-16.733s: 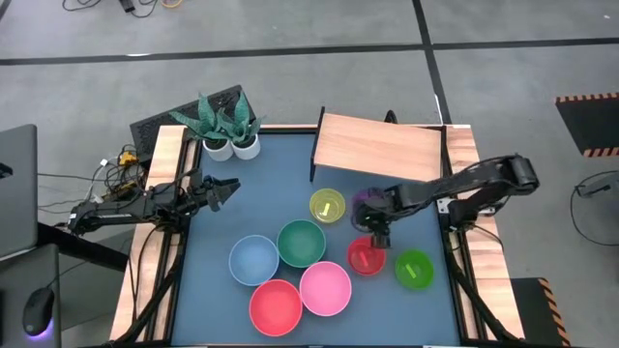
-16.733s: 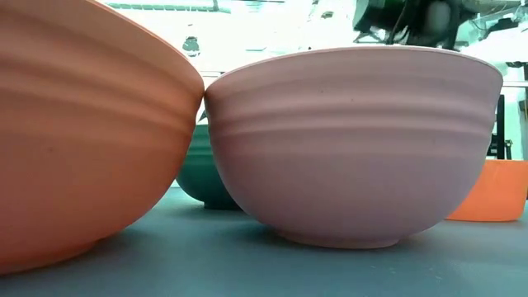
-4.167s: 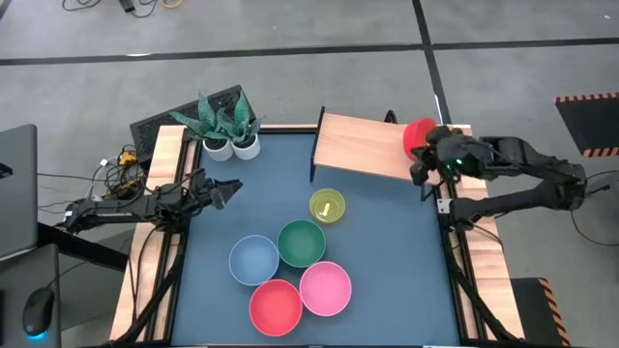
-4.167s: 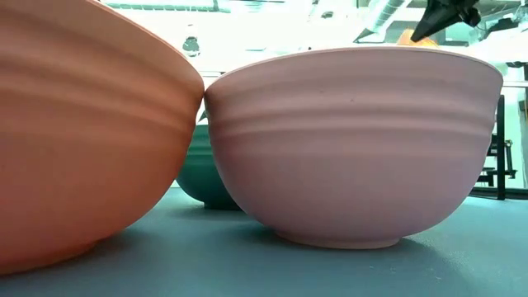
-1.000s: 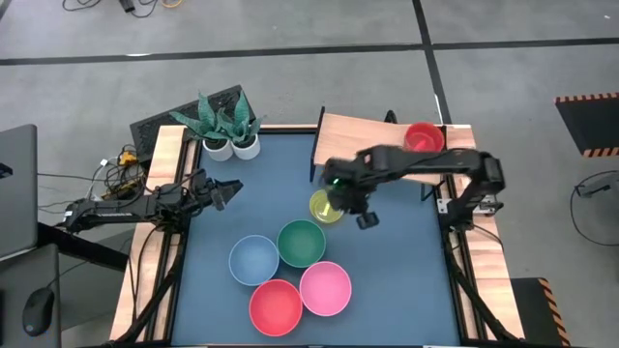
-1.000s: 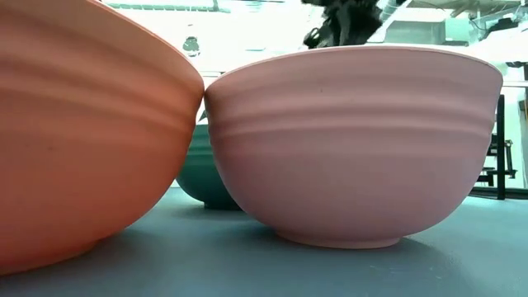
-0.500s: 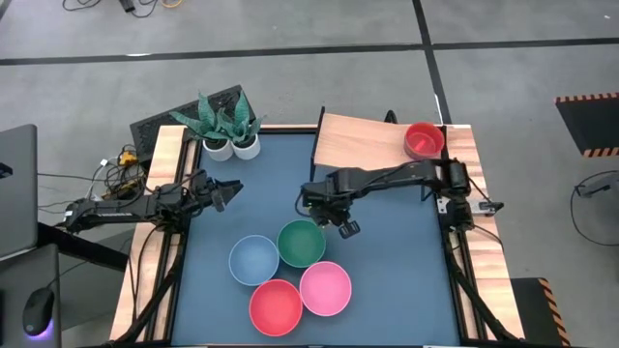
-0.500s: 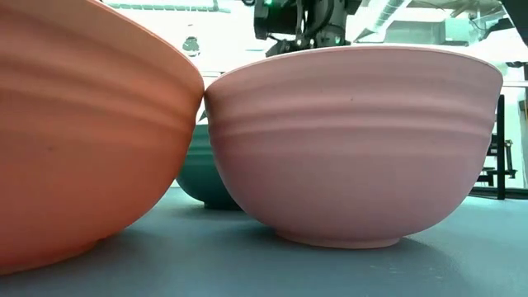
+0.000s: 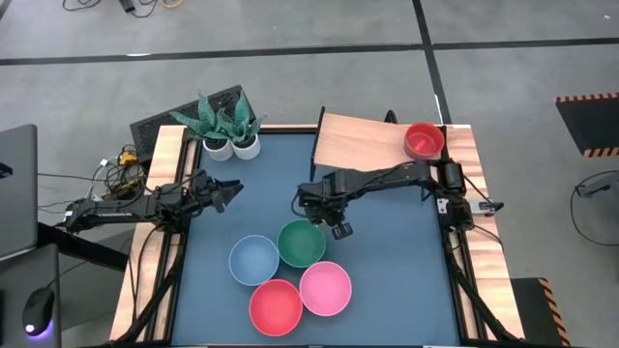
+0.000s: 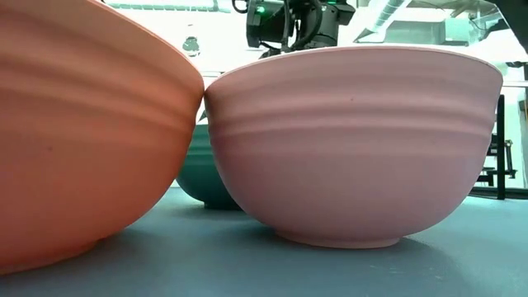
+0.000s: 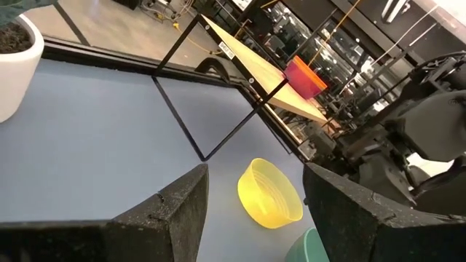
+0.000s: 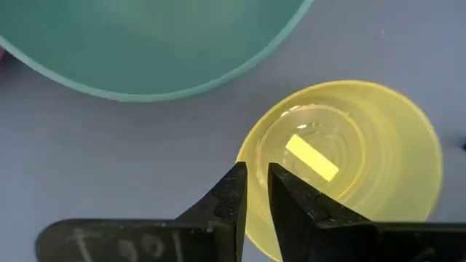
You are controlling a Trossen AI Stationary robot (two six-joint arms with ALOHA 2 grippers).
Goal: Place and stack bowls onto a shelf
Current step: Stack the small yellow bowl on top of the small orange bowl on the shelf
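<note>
The shelf [image 9: 377,147] stands at the far right of the table [image 9: 251,184], and one small bowl [image 9: 424,140] sits on its right end. Two plant pots [image 9: 232,146] stand side by side at the far left corner. Near the middle of the table the right gripper [image 9: 324,215] hangs over another small bowl [image 12: 349,160], which lies just beyond a large bowl [image 9: 302,243]. A second large bowl [image 9: 253,259] touches that one on its left. Nearer still, two more large bowls [image 9: 276,305] [image 9: 325,288] sit side by side. The left gripper [image 9: 222,190] waits at the table's left edge, near the pots.
</note>
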